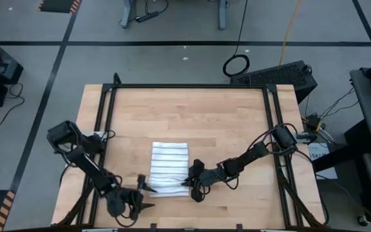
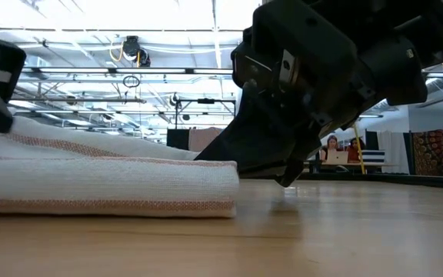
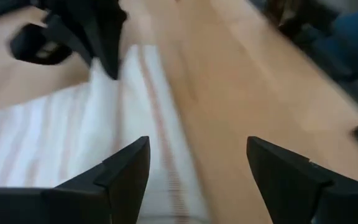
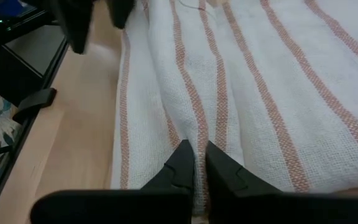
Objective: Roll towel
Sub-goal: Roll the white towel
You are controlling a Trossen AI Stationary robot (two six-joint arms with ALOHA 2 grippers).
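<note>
Wooden table (image 1: 224, 122): towel (image 1: 169, 166) long axis front-to-back; right tool (image 1: 190, 183) pinching towel; left tool (image 1: 144, 193) spread.

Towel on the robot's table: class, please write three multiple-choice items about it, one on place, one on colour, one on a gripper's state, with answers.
1. Where does the towel lie?
A. Near the table's front edge, between both grippers
B. On the floor
C. At the table's far corner

2. Its stripes are:
A. Blue
B. Reddish
C. Green

3. The right gripper is:
A. Wide open above the towel
B. Off the table
C. Shut on a towel fold

Answers: 1 A, high view shows it; 2 B, right wrist view; 3 C, fingers pinch cloth, while the left gripper stands open.
</note>
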